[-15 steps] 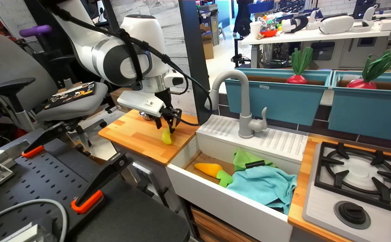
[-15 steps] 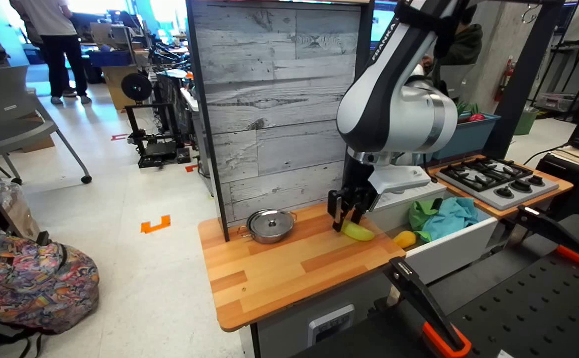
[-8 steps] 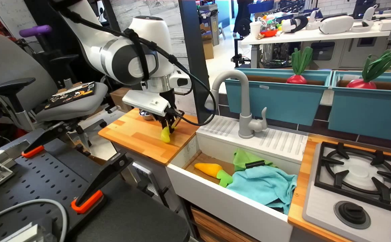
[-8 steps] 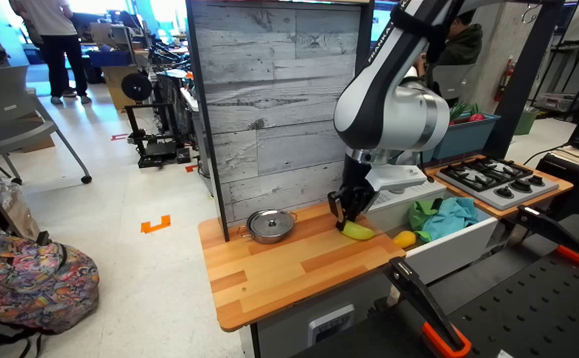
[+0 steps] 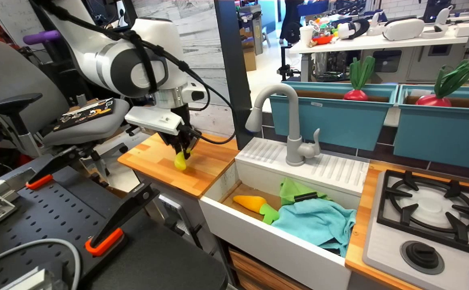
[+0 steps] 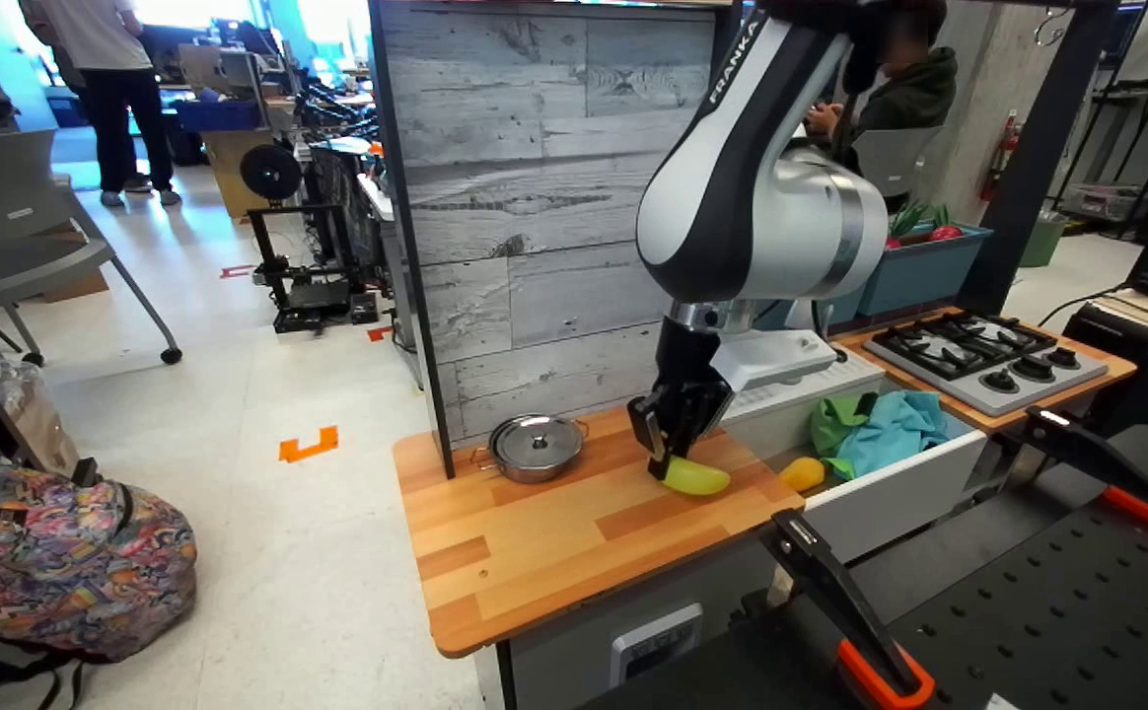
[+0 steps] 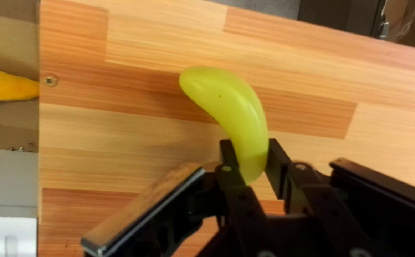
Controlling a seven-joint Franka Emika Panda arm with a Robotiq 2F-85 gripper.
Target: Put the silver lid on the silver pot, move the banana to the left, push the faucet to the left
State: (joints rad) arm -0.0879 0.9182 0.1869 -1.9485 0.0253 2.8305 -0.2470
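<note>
The yellow-green banana is held near one end between the fingertips of my gripper. In both exterior views, the banana is low at the wooden counter; I cannot tell if it touches the wood. My gripper points down and is shut on it. The silver lid lies on the silver pot at the back left of the counter in an exterior view. The grey faucet stands behind the sink, its spout head over the left end of the ribbed ledge in the other exterior view.
A grey wood-look wall panel rises behind the counter. The white sink beside it holds an orange carrot-like toy, a green cloth and a blue towel. A stove lies beyond.
The gripper has shut on the banana; its fingers stood open around it before. Gripper and banana have moved left in both exterior views, away from the sink.
</note>
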